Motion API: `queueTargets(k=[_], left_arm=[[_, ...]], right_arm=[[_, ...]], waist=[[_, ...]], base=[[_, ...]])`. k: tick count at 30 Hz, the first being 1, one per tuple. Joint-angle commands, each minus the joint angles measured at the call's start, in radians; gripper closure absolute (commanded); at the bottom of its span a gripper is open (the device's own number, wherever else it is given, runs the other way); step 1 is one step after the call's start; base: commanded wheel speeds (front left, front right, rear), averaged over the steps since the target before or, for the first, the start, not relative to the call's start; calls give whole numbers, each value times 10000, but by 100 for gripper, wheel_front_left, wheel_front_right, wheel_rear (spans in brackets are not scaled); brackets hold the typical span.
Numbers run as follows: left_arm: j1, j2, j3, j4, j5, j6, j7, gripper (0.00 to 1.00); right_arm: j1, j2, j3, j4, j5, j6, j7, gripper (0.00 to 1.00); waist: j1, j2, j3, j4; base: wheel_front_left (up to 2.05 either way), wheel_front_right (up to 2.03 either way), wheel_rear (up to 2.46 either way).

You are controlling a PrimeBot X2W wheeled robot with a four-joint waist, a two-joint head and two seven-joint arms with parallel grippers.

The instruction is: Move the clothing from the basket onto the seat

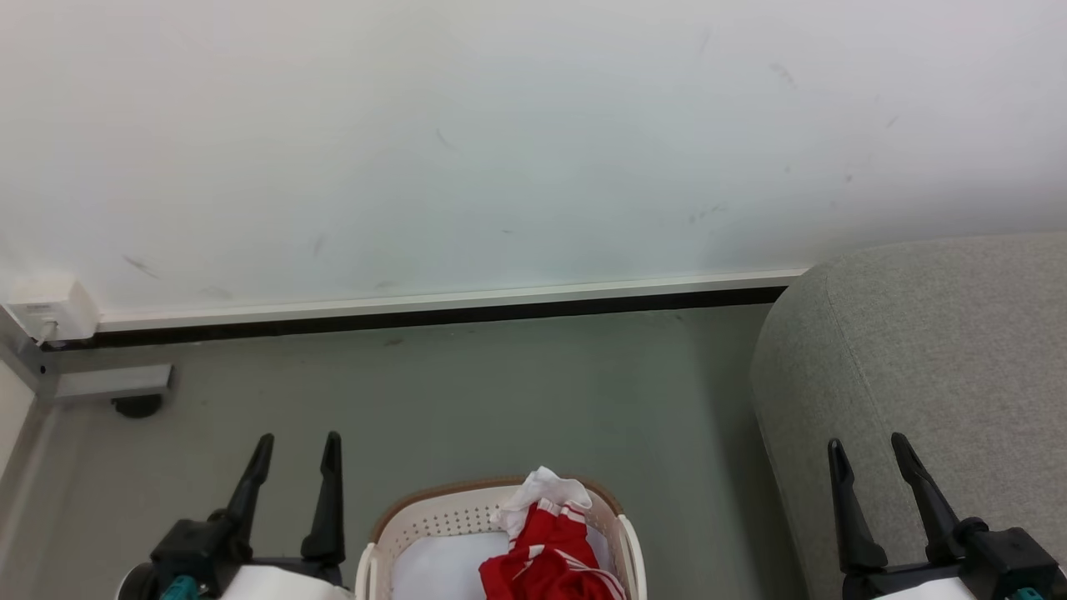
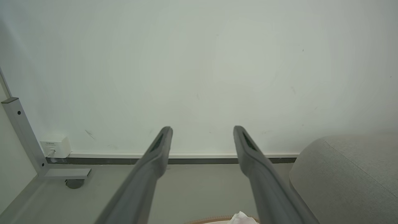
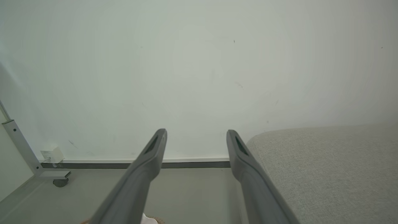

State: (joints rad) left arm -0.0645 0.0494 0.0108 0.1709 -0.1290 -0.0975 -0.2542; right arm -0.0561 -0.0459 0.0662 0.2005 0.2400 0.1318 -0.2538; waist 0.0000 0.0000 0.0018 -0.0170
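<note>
Left corner: At the floor's (image 1: 517, 392) far left corner you see a grey metal foot (image 1: 112, 382) on a dark caster (image 1: 137, 406). A small white box (image 1: 50, 308) sits on the wall (image 1: 500, 150) just above it.
Left gripper: Your left gripper (image 1: 299, 437) hangs over the floor just left of the basket. Its two fingers are apart, and the left wrist view shows wall, skirting and floor between them.
Basket: The basket (image 1: 433, 493) stands on the floor between your two grippers, well short of the floor's far edge at the skirting (image 1: 450, 302). Its near part is cut off by the bottom of the head view.
In the basket: The clothing (image 1: 546, 554), red with white stripes, is heaped against the right wall. A white fold of it rises above the far rim. A pale pad (image 1: 438, 567) covers the left part of the bottom.
Seat: The seat (image 1: 925, 333) fills the floor's right side. Its rounded end faces the basket but stands apart from it, with a strip of floor between them.
Right gripper: Your right gripper (image 1: 866, 442) shows against the seat's near side in the head view. Its fingers are spread and grip nothing. In the right wrist view the right finger crosses the seat's rounded edge.
</note>
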Motion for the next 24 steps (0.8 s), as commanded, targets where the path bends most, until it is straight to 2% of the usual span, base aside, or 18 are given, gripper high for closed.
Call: queueTargets(k=[1,24], left_arm=[[-55,30,24,25,241,-19,-54,0],[-173,23,-65,233,-247,25,-108,0]], right_arm=[[3,-77,18,-49,-168,-20,-58,0],[98,-72,13,-135,-145,-21,-124,0]], waist=[[0,0,3,-5],[0,0,-9,-2]], base=[[0,0,0],[0,0,0]])
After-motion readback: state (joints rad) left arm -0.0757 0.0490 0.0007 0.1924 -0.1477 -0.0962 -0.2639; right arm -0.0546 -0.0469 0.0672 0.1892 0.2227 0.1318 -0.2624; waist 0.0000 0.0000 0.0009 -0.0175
